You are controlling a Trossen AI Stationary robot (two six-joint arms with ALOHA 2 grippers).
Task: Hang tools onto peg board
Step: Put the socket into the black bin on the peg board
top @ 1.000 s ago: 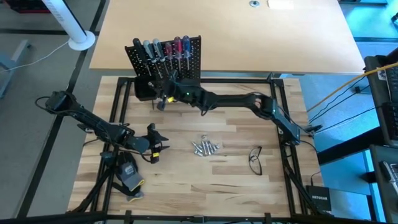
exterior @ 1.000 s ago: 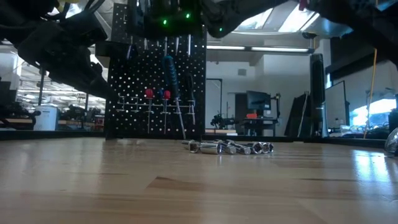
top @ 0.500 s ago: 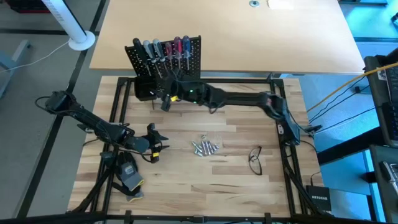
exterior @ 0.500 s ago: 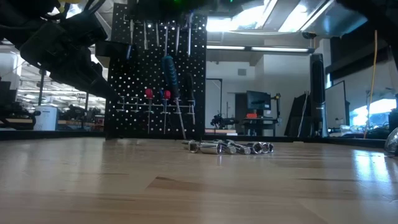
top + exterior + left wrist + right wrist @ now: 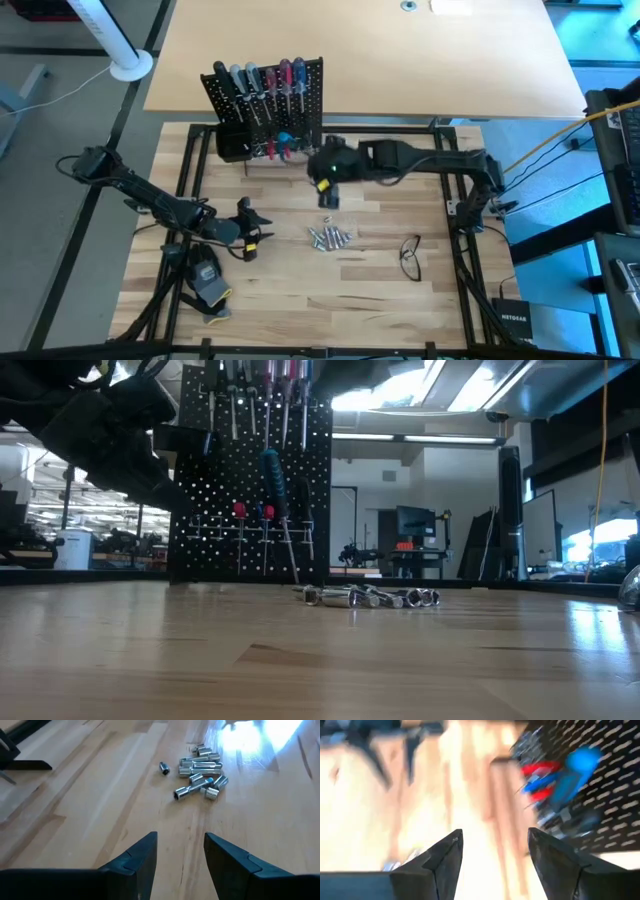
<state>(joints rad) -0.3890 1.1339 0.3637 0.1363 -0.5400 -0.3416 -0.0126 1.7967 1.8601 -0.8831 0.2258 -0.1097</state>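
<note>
Right gripper point(image 5: 327, 196) withdrawn from peg board point(image 5: 268, 100); bits point(image 5: 329, 236) near.

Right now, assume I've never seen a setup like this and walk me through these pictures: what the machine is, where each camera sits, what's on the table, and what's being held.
This is a two-armed robot at a wooden table. Each dark arm ends in a two-finger gripper.

One camera looks straight down on everything. One sits at table height, looking level across the table. One rides on each wrist, looking past that arm's own fingers.

At the table's far edge stands the peg board, a black perforated panel with screwdrivers already hanging in a row.

A pile of small silver bits lies mid-table, with a pair of glasses near it on the right arm's side.

The left gripper waits low over the table, open and empty, facing the bits. The right gripper is just in front of the board, also open and holding nothing.
</note>
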